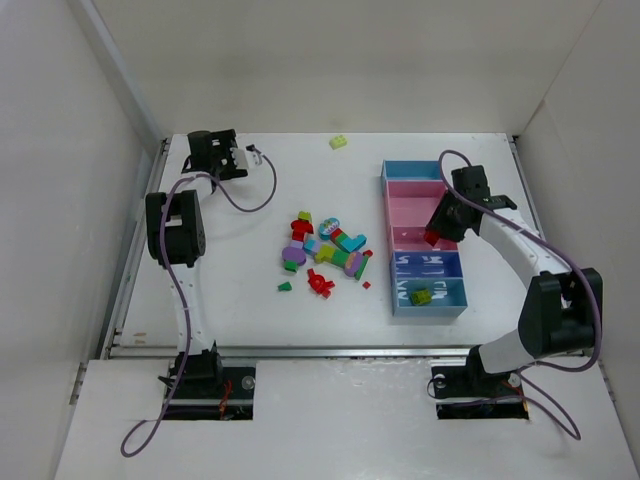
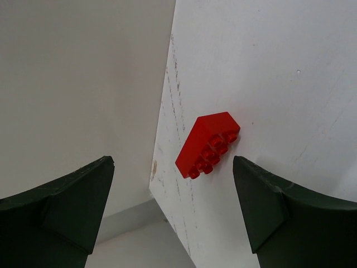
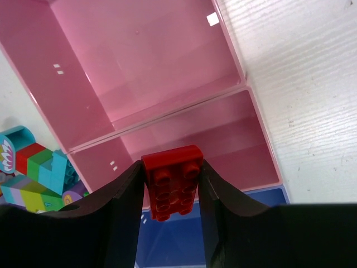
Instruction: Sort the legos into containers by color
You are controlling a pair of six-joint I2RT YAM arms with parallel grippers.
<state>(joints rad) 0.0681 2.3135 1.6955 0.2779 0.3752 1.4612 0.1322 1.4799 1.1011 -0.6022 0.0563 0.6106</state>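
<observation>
A heap of legos (image 1: 325, 255) in red, green, teal, purple and yellow-green lies mid-table. The containers (image 1: 388, 240) form one strip to its right. My right gripper (image 1: 437, 232) (image 3: 172, 167) is shut on a red lego (image 3: 170, 190) above the nearer pink bin (image 3: 234, 139). At the far left corner my left gripper (image 1: 232, 158) (image 2: 173, 164) stands open. A red lego (image 2: 207, 144) lies loose on the table just ahead of its fingers, close to the table's edge; the top view hides it.
One yellow-green lego (image 1: 338, 142) lies alone at the back of the table. A green lego (image 1: 421, 296) sits in the nearest light blue bin (image 1: 445, 290). White walls close in the table, and the left gripper is close to the left wall (image 2: 83, 84).
</observation>
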